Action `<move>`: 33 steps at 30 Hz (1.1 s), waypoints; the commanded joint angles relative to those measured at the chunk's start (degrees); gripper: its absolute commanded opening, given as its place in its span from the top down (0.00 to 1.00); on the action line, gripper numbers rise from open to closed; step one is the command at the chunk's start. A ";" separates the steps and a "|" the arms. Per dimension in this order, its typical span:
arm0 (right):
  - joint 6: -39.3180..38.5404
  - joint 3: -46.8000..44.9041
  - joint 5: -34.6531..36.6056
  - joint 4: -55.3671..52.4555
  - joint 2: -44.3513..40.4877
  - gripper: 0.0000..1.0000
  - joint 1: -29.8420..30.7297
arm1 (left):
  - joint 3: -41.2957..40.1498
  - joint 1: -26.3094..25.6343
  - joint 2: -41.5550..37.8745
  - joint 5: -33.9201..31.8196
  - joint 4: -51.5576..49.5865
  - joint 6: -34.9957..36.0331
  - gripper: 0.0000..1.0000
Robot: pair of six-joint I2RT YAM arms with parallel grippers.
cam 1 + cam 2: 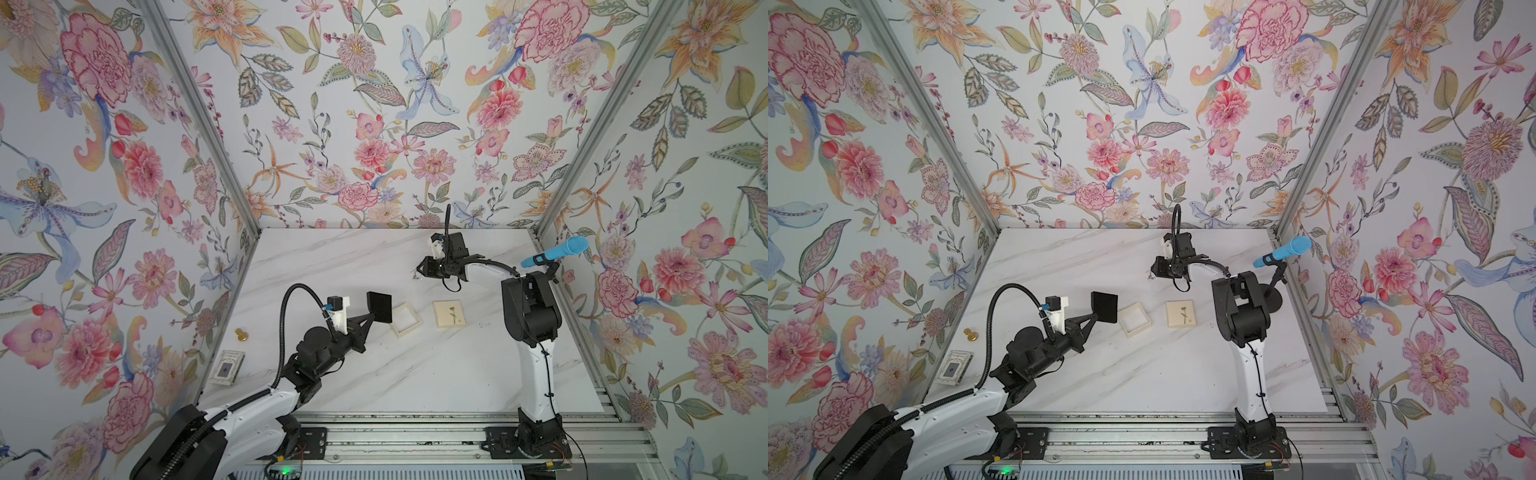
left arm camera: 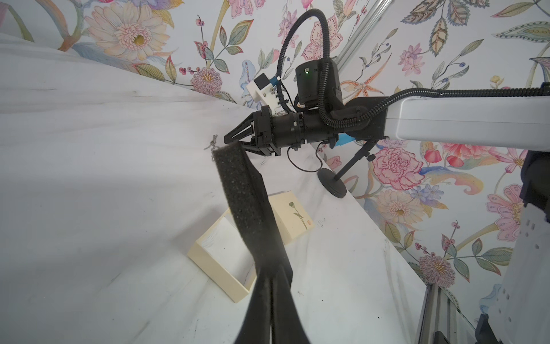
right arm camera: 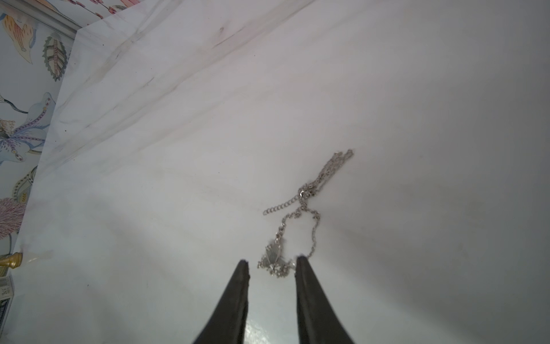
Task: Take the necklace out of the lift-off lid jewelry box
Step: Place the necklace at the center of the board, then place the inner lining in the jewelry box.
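Note:
The necklace [image 3: 300, 214] lies loose on the marble table, a thin silver chain with its pendant end just beyond the tips of my right gripper [image 3: 272, 263]. That gripper is open and holds nothing. In both top views the necklace [image 1: 414, 274] [image 1: 1149, 275] sits at the tips of the right gripper [image 1: 419, 270]. The jewelry box base [image 1: 405, 319] [image 2: 220, 262] stands open and cream at mid-table, with its flower-drawn lid [image 1: 449, 313] [image 2: 293, 217] flat to its right. My left gripper [image 2: 272, 286] is shut on a black foam lining pad [image 1: 379, 307] [image 2: 244, 208], held above the box.
A gold knob [image 1: 241, 335] and a pale card with a dark centre [image 1: 226, 368] lie at the table's left edge. A blue microphone [image 1: 555, 251] on a black stand [image 2: 332, 183] is at the right edge. Floral walls close three sides.

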 commanded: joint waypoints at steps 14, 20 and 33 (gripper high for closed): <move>6.47 -21.30 -10.30 4.25 -27.39 0.37 8.41 | -0.38 -3.77 5.53 -5.63 11.24 -3.62 1.00; 15.12 -32.11 -15.77 17.06 -33.05 0.29 10.24 | -0.26 -4.06 7.64 -3.52 15.71 -4.37 1.00; 22.76 -39.68 -15.31 28.06 -37.26 0.31 14.45 | 0.39 -4.88 8.50 -2.74 17.09 -4.20 1.00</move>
